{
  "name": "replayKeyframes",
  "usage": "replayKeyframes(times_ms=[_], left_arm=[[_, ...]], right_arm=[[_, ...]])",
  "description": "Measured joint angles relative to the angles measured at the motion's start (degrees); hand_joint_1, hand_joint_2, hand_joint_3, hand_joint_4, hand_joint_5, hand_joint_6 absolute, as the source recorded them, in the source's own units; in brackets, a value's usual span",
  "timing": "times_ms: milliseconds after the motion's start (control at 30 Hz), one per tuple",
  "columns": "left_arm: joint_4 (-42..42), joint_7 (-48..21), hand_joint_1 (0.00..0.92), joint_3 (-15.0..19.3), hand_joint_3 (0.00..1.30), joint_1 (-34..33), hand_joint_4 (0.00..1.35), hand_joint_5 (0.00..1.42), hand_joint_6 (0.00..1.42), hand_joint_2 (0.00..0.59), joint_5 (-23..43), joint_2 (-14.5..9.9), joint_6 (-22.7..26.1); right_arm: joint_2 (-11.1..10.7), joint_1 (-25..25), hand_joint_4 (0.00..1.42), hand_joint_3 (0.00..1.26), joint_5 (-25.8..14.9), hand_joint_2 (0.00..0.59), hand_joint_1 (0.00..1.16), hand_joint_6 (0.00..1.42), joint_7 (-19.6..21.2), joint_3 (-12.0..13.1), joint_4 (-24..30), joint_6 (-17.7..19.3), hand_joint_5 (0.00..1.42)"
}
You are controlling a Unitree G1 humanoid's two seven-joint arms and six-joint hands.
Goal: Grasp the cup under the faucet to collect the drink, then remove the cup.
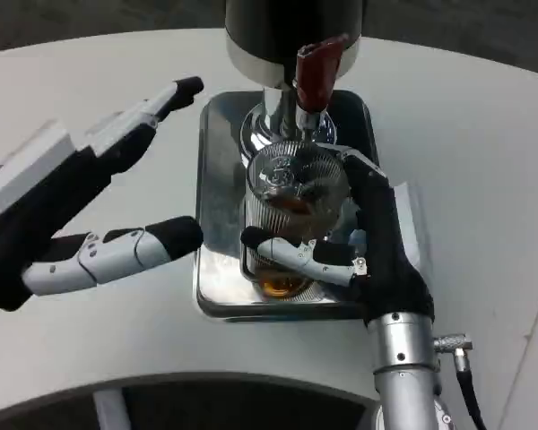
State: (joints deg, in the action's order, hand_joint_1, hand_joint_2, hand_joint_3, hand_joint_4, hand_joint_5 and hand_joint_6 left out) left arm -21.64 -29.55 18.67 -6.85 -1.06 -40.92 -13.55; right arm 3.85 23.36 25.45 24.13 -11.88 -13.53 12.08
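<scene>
Standing upright below the faucet, the cup sits in the right hand.

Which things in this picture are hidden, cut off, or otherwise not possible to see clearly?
- Head view: the dark dispenser body is cut off by the top edge.
- The spout opening is hidden behind the red tap handle and the chrome faucet.
- The right hand covers the near side of the ribbed clear glass cup.
- The left hand is open; the left edge cuts off its wrist.
</scene>
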Motion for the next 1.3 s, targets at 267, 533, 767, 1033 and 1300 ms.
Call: replayKeyframes(times_ms=[267,533,767,1033,1300], left_arm=[[-3.0,0.0,0.0,1.9,0.0,7.4,0.0,0.0,0.0,0.122,-4.7,-0.8,3.9],[-6.7,-0.5,0.0,1.2,0.0,11.0,0.0,0.0,0.0,0.071,-12.9,-2.6,7.6],[-9.4,-0.7,0.0,0.8,0.0,15.8,0.0,0.0,0.0,0.047,-22.0,-3.8,6.7],[-13.2,1.0,0.0,1.0,0.0,20.2,0.0,0.0,0.0,0.019,-28.4,-2.7,4.5],[-15.7,3.8,0.0,2.2,0.0,23.6,0.0,0.0,0.0,0.0,-31.8,0.8,3.4]], right_arm=[[-0.2,-5.5,0.91,0.7,0.2,0.118,1.16,1.28,-3.4,-0.8,6.1,-1.4,0.96],[-0.4,-9.5,0.92,0.71,0.3,0.116,1.15,1.29,-6.6,-1.9,10.8,-1.9,0.96],[-2.6,-13.8,0.93,0.72,-0.4,0.116,1.15,1.31,-12.5,-2.1,20.7,-2.5,0.97],[-3.6,-17.5,0.94,0.72,0.6,0.121,1.16,1.32,-16.4,-3.2,30.0,-3.9,0.98],[-4.7,-20.2,0.94,0.73,0.4,0.124,1.16,1.32,-20.6,-4.4,35.1,-4.4,0.98]])
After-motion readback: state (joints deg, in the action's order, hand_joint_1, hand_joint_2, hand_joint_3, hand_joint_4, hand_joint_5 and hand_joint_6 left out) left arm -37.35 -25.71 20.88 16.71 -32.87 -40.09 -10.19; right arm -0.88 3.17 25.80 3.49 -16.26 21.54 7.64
